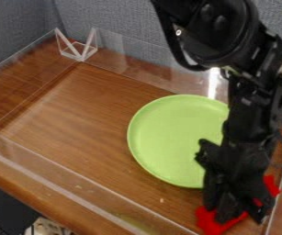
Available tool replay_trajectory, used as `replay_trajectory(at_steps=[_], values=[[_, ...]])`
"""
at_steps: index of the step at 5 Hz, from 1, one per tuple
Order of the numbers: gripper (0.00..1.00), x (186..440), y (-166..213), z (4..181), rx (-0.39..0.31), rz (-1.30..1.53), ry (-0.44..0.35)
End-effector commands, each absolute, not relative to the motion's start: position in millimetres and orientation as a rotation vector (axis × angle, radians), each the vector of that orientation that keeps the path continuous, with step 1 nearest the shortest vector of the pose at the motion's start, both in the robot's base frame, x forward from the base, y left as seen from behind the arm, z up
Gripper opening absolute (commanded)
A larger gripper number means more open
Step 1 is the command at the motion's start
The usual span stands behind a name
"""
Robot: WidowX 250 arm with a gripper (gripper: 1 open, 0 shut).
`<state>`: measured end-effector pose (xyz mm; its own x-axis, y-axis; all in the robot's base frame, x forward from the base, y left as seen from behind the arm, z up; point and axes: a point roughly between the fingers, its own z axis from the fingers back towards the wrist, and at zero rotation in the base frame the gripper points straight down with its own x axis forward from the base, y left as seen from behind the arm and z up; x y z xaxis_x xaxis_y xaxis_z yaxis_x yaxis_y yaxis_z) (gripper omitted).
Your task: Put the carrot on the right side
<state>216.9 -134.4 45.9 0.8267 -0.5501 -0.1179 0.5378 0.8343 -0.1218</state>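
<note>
The carrot point(213, 218), a bright red blocky bar, lies on the wooden table at the front right corner, just right of the round lime-green plate point(168, 138). Only its ends show, at the gripper's lower left and upper right. My black gripper point(235, 204) points straight down over the bar's middle and hides most of it. Its fingers appear parted, one on each side of the bar. The arm rises from there up the right side of the view.
A clear plastic wall point(57, 193) rings the wooden table point(70, 110), with its front right corner close to the carrot. A small white wire stand point(75, 43) sits at the back left. The plate lies right of the table's centre.
</note>
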Motion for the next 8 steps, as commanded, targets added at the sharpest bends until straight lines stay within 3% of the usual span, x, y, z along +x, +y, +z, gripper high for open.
replay_trajectory(at_steps=[1, 3, 7, 8], values=[[0.0, 216.7, -131.1, 48.7, -0.088, -0.636, 0.144], [0.0, 216.9, -120.7, 36.1, -0.083, -0.721, 0.173], [0.0, 207.8, -137.8, 33.0, -0.075, -0.71, 0.238], [0.0, 203.4, -145.1, 25.4, -0.077, -0.713, 0.247]])
